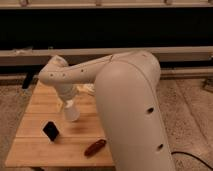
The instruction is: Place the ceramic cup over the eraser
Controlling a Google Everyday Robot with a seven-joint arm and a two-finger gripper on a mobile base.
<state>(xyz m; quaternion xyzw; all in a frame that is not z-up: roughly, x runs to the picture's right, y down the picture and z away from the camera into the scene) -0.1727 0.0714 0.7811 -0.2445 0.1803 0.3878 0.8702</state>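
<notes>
Wooden slatted surface (35, 150), seen from behind the robot's shoulder. The white arm (130, 100) fills the right half of the view and reaches left across the far part of the surface, then bends down at the wrist.

Gripper (70, 104): below the wrist, over the middle of the surface, pointing down. We read the fingers as open, spread wide and not clamped. The wrist housing hides most of them, so we cannot tell whether they touch anything.

Ceramic cup (72, 113): small, white and tapered, directly under the gripper, with its narrow end up towards the wrist. A shadow lies just below it on the wood. We cannot tell whether it rests on the surface or hangs just clear of it.

Eraser (50, 131): a black block, tilted, uncovered, to the left of the cup and nearer the camera. It is close to the cup, with bare wood between them.

Also noted: a glossy reddish-brown oblong (94, 147) lies near the front edge, right of the eraser and apart from both task items. Speckled floor (190, 115) is to the right, with a dark cable (192, 157) running across it.
</notes>
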